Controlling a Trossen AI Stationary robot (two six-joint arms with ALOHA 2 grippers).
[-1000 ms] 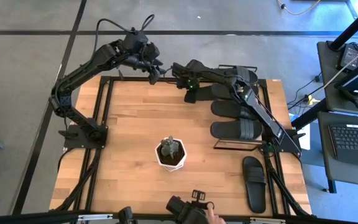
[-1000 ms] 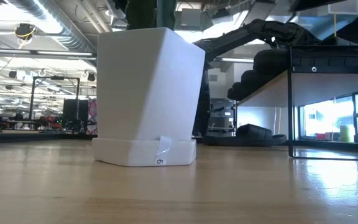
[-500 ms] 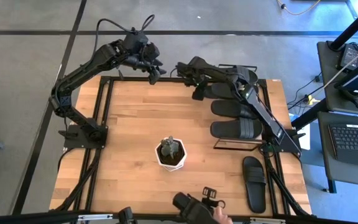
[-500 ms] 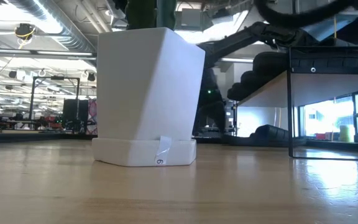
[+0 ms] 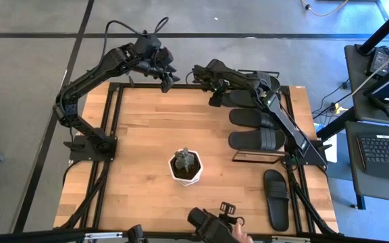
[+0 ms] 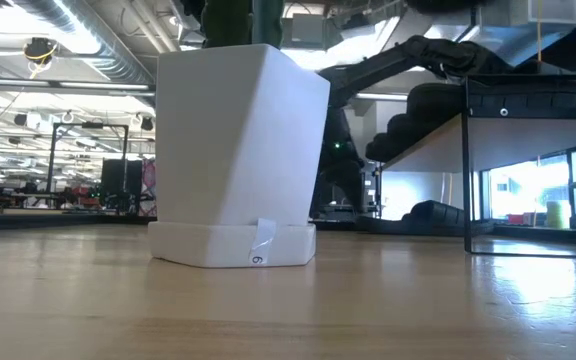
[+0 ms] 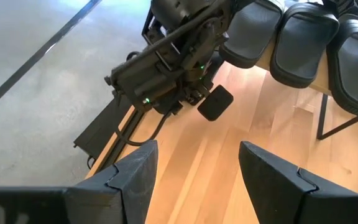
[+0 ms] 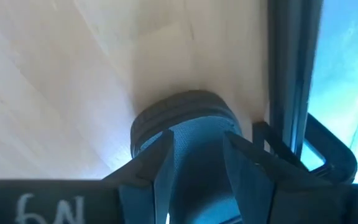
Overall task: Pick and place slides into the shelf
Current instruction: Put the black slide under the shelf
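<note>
Here the right claw (image 5: 213, 86) grips a slide (image 8: 182, 127) by its sole at the desk's (image 5: 147, 135) twelve o'clock edge, long axis running toward three o'clock where the shelf (image 5: 258, 156) holds other slides. The left claw (image 7: 194, 171), spread wide and empty, waits just beside at nine o'clock.

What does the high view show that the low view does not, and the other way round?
Only the high view shows the lone slide lying flat at the table's right edge, the plant inside the white pot, and the right pincer gripping a slide at the far edge. Only the low view shows the small tag on the pot's base and the room behind. Both show the white pot and slides on the shelf.
</note>
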